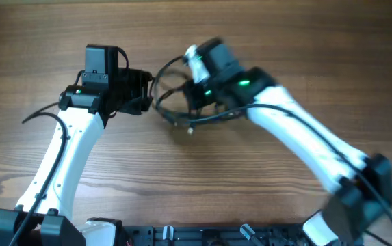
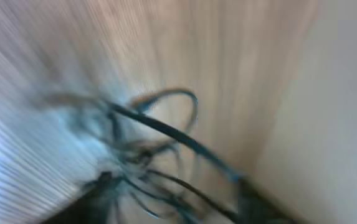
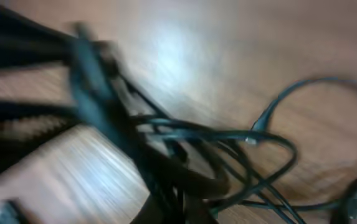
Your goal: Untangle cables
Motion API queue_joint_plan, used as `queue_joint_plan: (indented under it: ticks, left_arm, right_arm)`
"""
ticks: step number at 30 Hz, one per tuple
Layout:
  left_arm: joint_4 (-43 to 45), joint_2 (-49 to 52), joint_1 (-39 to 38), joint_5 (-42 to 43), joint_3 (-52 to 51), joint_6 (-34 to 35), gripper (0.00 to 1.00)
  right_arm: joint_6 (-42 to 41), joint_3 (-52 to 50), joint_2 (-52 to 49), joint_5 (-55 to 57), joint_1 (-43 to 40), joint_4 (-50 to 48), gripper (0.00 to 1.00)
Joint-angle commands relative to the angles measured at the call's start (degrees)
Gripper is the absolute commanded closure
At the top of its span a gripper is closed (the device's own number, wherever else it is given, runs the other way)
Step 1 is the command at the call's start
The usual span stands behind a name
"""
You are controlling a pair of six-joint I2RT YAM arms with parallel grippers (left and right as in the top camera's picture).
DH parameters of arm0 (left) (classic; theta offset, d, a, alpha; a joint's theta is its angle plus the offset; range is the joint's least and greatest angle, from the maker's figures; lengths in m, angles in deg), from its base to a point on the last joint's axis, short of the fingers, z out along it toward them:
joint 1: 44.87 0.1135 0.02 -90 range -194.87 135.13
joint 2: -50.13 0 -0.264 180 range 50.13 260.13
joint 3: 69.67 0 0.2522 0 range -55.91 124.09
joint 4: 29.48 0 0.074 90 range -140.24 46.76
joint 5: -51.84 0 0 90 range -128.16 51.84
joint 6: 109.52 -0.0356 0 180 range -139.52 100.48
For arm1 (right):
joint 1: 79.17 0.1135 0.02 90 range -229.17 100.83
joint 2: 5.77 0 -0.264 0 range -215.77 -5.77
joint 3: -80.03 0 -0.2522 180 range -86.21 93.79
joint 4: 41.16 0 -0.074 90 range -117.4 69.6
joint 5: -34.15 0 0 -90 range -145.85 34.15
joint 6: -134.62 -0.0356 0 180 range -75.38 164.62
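Note:
The cables (image 1: 173, 104) are a tangle of thin black loops held up above the wooden table, between my two grippers. My left gripper (image 1: 149, 91) is at the tangle's left edge. In the blurred left wrist view its fingers stand apart (image 2: 175, 202), with cable strands (image 2: 166, 130) running between and ahead of them. My right gripper (image 1: 193, 97) is at the tangle's right side. In the right wrist view its dark fingers (image 3: 187, 202) are together over a bunch of strands (image 3: 253, 140). A small pale plug end (image 1: 191, 128) hangs below the tangle.
The wooden table (image 1: 264, 41) stretches all round the tangle. Both white arms reach in from the near edge, the left one (image 1: 72, 150) and the right one (image 1: 305, 137). A dark rail (image 1: 202, 236) runs along the near edge.

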Motion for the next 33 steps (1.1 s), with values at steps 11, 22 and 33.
queue_joint_plan:
  ticks: [11, 22, 33]
  left_arm:
    - [4.4, -0.4, 0.0, 7.8, 0.0, -49.5, 0.15]
    - [16.8, 5.5, -7.1, 20.8, 0.0, -61.8, 0.2]
    - [20.3, 17.7, -9.5, 0.1, 0.0, -40.6, 0.17]
  right_arm:
    - [-2.2, 3.2, 12.4, -13.3, -8.1, 5.0, 0.96]
    - [-0.1, 3.2, 12.4, -11.8, -8.1, 7.3, 0.96]
    - [4.3, 11.6, 18.1, -20.1, -8.1, 8.1, 0.96]
